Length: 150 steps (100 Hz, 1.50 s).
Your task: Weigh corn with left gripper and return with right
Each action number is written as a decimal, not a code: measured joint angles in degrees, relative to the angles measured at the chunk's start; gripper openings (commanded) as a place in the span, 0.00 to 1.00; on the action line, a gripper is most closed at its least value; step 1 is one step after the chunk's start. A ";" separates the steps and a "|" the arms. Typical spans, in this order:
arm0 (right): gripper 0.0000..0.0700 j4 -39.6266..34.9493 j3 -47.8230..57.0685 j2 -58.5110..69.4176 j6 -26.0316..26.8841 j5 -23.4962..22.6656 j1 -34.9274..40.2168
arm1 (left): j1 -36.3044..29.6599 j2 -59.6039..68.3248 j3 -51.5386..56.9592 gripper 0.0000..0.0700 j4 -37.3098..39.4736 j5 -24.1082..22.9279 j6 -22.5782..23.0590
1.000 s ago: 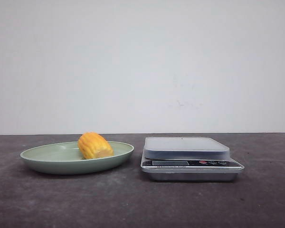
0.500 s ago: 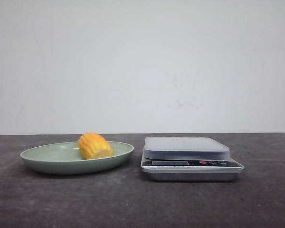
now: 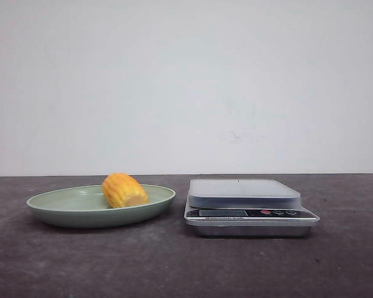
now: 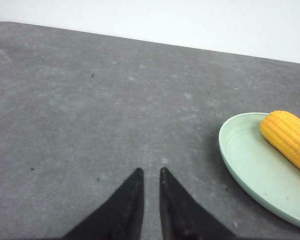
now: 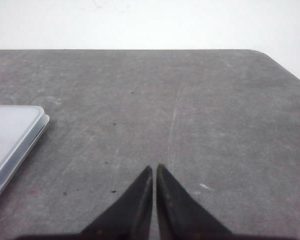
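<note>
Front view is showing me the corn (image 3: 124,190) lying on its side in the green plate (image 3: 56,211), at nine o'clock from the scale (image 3: 248,214) and apart from it. I am seeing the left gripper (image 4: 149,172) with fingertips nearly together and holding nothing, and the right gripper (image 5: 154,169) closed to a sliver over bare table (image 5: 215,115). I am judging the cob light, stiff and apt to roll, so I am planning to pinch it across the kerneled middle.

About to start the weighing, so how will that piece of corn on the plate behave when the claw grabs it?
The corn looks stiff and rounded, so it will probably roll inside the shallow green plate if nudged. Its ridged kernels likely give grip.
</note>
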 measured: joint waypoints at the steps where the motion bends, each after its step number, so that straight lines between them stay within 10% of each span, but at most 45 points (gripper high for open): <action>1: 0.01 0.02 0.00 0.00 0.00 -0.02 0.00 | 0.00 0.00 0.00 0.03 -0.02 0.00 0.00; 68: 0.00 -1.84 0.94 0.09 9.99 -3.69 0.11 | 0.00 0.00 -0.94 0.02 3.80 -0.02 -1.16; 102: 0.01 -11.17 31.06 15.74 15.21 -4.79 0.20 | 0.00 11.10 21.38 0.02 -1.68 -0.85 -12.31; 108: 0.11 -14.12 36.79 19.85 15.04 -5.90 0.20 | 0.00 15.87 28.46 0.20 -3.28 0.00 -12.33; 118: 0.58 -17.68 44.74 25.49 14.73 -7.15 0.20 | 0.00 23.74 39.34 0.72 -5.97 3.23 -12.76; 150: 0.63 -22.29 56.39 31.82 13.44 -13.35 3.85 | -7.32 44.70 59.19 0.55 -11.65 12.00 -13.38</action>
